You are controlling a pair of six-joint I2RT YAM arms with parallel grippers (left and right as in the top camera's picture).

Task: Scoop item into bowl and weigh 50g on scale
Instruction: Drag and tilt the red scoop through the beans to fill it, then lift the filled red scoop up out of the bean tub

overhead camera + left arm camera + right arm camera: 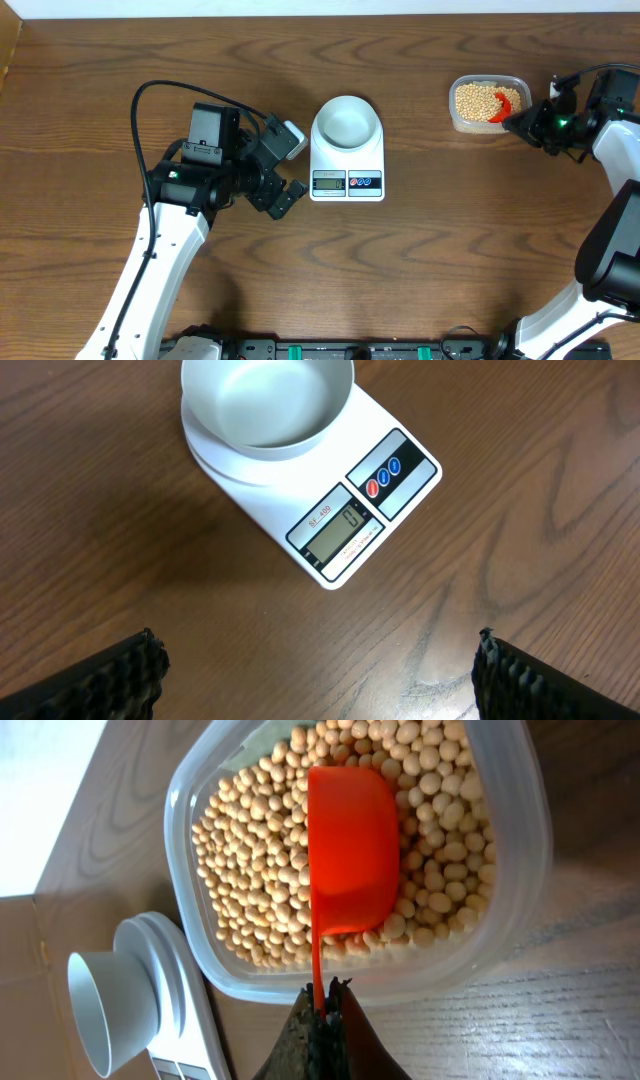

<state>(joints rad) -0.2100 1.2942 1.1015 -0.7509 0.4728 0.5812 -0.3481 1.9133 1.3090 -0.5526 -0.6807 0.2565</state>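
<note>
Pinching the scoop on beans in the far-right-corner tub is my right gripper; my left gripper hangs spread beside scale and bowl.

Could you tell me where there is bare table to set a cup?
Bare wood lies between the scale and the tub, and across the near side below the scale. It is crowded between the left gripper and the scale.

Empty bowl atop scale, beans apart

Dark wood-grain table, evenly lit, pale floor strip beyond.
</note>
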